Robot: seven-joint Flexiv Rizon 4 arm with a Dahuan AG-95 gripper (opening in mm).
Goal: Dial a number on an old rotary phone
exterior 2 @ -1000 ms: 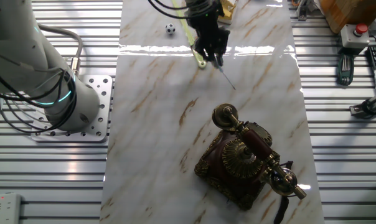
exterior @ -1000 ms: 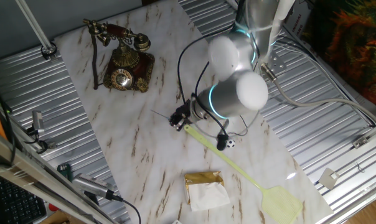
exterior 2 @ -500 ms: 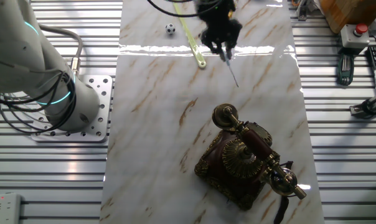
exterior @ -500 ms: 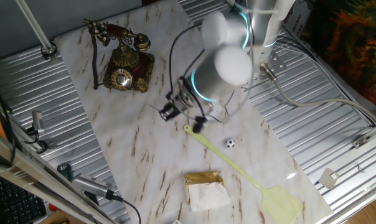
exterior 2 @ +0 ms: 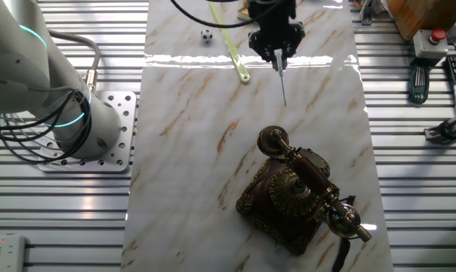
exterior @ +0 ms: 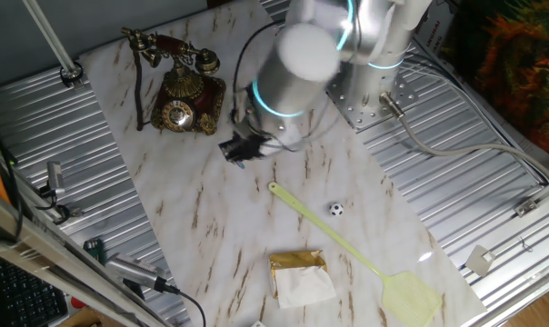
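Swinging across the counter (exterior: 211, 227), our end effector (exterior 2: 275, 54) now sits nearer the old rotary phone (exterior: 179, 86), pinching a thin needle-like stylus (exterior 2: 281, 85); dialing hasn't begun.

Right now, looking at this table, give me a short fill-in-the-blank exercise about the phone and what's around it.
1. The handset of the rotary phone rests on its ____.
2. The gripper holds a thin ____ that points toward the phone.
3. The little black-and-white ball lies beside the handle of the yellow-green fly ____.
4. The thin tool's tip is ____ touching the phone.

Missing words: cradle; rod; swatter; not
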